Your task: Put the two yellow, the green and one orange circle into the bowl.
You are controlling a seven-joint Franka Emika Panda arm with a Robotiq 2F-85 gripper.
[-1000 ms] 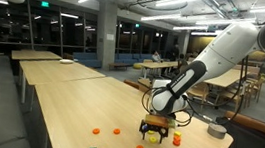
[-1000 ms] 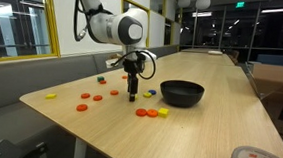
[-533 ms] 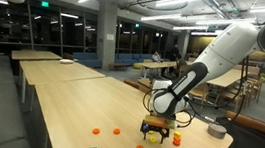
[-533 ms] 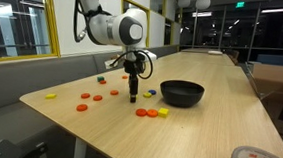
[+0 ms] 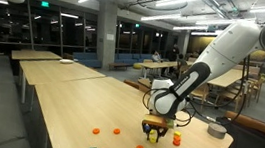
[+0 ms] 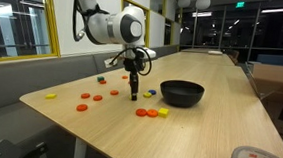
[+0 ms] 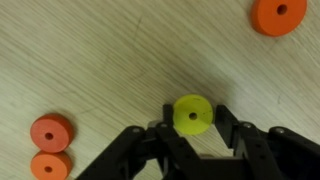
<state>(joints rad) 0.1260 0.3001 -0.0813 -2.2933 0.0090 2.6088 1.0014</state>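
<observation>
The wrist view is showing the grasp itself. At its left, two orange discs (image 7: pixel 50 133) are lying one just beside the other. At the middle, the gripper (image 7: pixel 193 123) is closing around a yellow disc (image 7: pixel 192 112), with a dark finger (image 7: pixel 150 147) at each side of its edge. At the upper right, a third orange disc (image 7: pixel 278 15) is lying well apart. In one exterior view the gripper's body is hiding the yellow disc.

An exterior view is showing, from the left, a second yellow disc (image 6: pixel 50 96) lying alone near the corner of the table (image 6: pixel 208 134). Next comes the gripper (image 6: pixel 132 95), pointing straight down at the wood. The black bowl (image 6: pixel 182 86) is sitting just to its right, apart from it.

The white arm (image 5: pixel 209 63) is reaching in from the upper right, elbow bent, wrist vertical.

The disc between the fingers is looking flat, round and bright yellow tinged with green, with a small hole at its centre. It is sitting low over the tabletop, outside the bowl; I cannot tell whether it is touching the wood.
</observation>
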